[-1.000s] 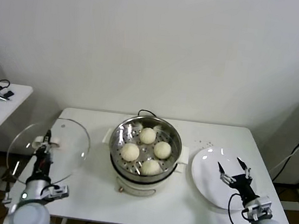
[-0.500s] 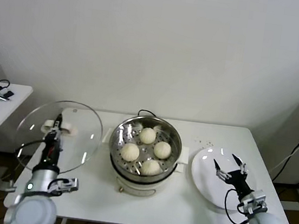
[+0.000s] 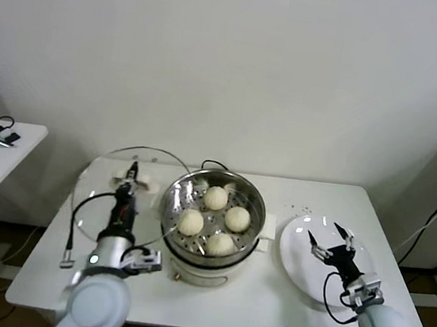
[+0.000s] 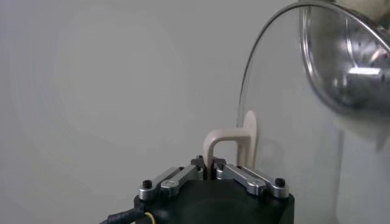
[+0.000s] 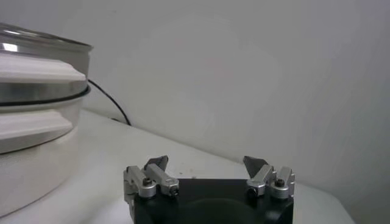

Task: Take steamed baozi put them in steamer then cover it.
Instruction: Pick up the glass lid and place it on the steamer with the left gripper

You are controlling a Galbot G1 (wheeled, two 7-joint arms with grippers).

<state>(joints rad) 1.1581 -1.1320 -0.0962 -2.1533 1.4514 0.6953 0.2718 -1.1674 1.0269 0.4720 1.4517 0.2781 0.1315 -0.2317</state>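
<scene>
The left tool [image 3: 130,178] is clamped on the cover's [image 3: 111,190] handle, holding it tilted beside the steamer [image 3: 212,218]; four baozi [image 3: 216,197] sit inside. The right tool [image 3: 335,242] gapes empty over the plate [image 3: 303,258]; the steamer's base is half-hidden.

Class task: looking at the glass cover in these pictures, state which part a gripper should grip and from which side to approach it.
Grip the cover by its cream-white handle, from the outer face. The glass is wide and smooth, while the arched handle stands proud, narrow enough to pinch. The left gripper holds it that way.
</scene>
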